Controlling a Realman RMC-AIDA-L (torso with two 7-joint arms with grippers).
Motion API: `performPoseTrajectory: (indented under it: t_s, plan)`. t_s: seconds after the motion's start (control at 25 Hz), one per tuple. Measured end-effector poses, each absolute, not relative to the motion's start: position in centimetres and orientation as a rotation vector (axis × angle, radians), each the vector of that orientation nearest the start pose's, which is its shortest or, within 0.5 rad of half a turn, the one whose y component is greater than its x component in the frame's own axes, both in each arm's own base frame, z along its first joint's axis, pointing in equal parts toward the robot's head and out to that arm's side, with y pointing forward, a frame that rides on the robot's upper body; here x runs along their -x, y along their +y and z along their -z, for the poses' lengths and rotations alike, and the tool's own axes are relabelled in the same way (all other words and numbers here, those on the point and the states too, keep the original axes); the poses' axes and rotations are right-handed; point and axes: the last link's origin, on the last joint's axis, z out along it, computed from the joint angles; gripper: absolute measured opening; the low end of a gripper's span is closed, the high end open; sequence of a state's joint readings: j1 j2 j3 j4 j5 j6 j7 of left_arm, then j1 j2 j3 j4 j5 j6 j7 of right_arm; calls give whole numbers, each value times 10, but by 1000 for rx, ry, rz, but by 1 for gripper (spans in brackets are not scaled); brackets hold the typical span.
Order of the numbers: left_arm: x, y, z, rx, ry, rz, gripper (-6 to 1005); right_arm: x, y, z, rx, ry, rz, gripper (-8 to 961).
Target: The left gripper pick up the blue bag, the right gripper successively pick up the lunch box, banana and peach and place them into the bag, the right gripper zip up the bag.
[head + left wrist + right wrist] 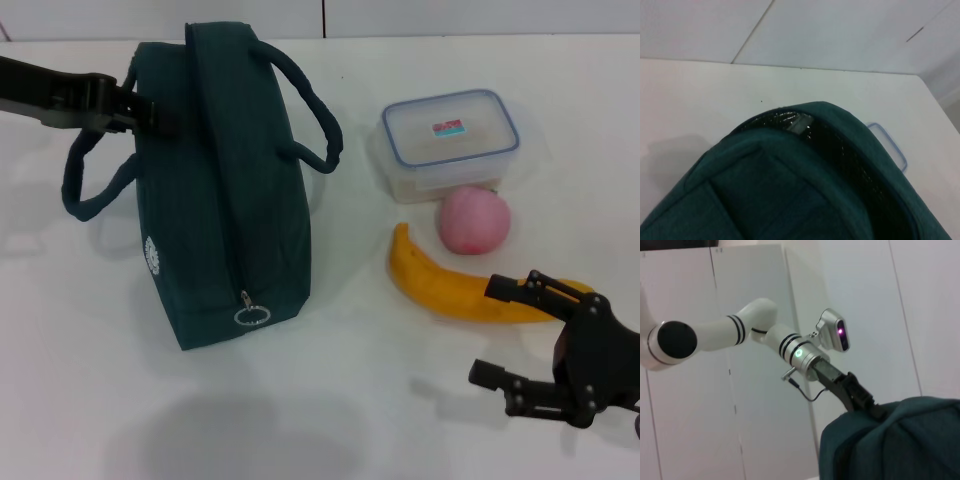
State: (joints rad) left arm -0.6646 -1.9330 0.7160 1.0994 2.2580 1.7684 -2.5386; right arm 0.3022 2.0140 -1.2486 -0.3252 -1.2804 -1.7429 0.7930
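Note:
The blue bag stands upright on the white table, zipper pull at its near end. My left gripper is closing on the bag's upper left edge near a handle; the right wrist view shows it at the bag's top. The left wrist view shows the bag with a gap onto its dark lining. The lunch box, peach and banana lie to the right of the bag. My right gripper is open and empty, just in front of the banana.
The bag's two handles loop out to either side. The table is white and bare in front of the bag. A wall stands behind the table's far edge. The lunch box rim peeks past the bag in the left wrist view.

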Motion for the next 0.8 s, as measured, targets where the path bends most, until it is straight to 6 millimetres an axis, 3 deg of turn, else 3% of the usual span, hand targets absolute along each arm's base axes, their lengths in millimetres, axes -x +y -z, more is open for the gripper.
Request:
performPoseTrajectory:
  t_s: [0.08,0.28,0.6,0.8]
  plan:
    - [213,373,-110,2466,-1533,308,534,-280,231,26,2605,302,-1197,884]
    - [212,373,-110,2466,-1541,334,310,-281,244,16,2461,518,-1285,884]
    - [203,372,-111,2503,-1527,435,31,-296,294,4,2003,1322,-1474,885]
    - [196,374,-111,2531,-1490,441,31,-303,327,13,1820,1562,-1392,885]
